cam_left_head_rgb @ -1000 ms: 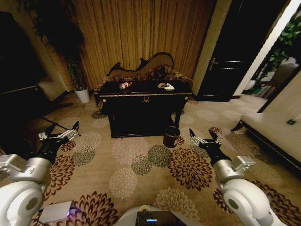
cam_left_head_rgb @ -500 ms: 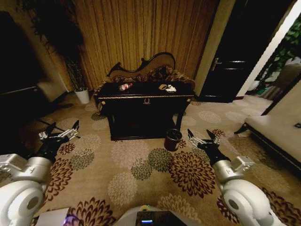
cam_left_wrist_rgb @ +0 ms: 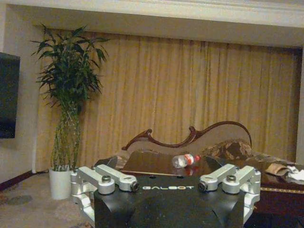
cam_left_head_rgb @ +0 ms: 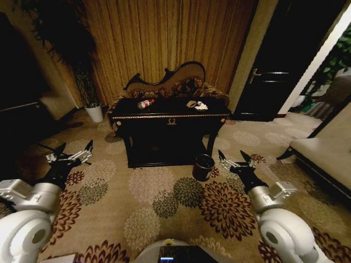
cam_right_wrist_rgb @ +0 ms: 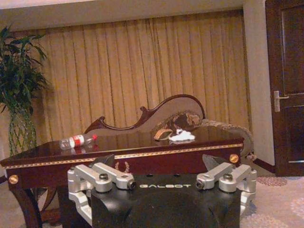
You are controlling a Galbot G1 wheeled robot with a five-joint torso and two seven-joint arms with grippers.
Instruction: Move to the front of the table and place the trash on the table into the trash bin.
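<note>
On top of the black bench [cam_left_head_rgb: 171, 116] w/ gold trim lies the trash: a clear bottle [cam_left_head_rgb: 145, 103] w/ red cap and red-white label, on its side toward the bench's left end, and a crumpled tan paper [cam_left_head_rgb: 191, 103] touching a small white wad [cam_left_head_rgb: 201, 106] toward the right end. Bottle and paper/wad sit well apart. From the right wrist view the bottle [cam_right_wrist_rgb: 76, 140] lies flat w/ cap pointing toward the bench's middle, and the white wad [cam_right_wrist_rgb: 182, 136] sits just right of the tan paper [cam_right_wrist_rgb: 162, 133].

Trash bin [cam_left_head_rgb: 203, 167], a small dark round bucket, stands upright on the floral carpet [cam_left_head_rgb: 164, 192] beside the bench's front right leg, near the right claw.

Behind the bench, a carved-back sofa [cam_left_head_rgb: 170, 82] against tan curtains [cam_left_head_rgb: 164, 38]. A tall plant in a white pot [cam_left_head_rgb: 95, 113] stands left of the bench; a dark door [cam_left_head_rgb: 274, 66] is to the right.

Left claw [cam_left_head_rgb: 69, 157] is held higher than the bench top over the carpet, front-left of the bench, fingers spread apart, holding nothing. Right claw [cam_left_head_rgb: 235, 162] is held higher than the bench top front-right, just beside the bin, fingers also apart and empty. Both are well short of the bench top. Left wrist view looks over its own claw at bottle [cam_left_wrist_rgb: 185, 160] and bench edge.
</note>
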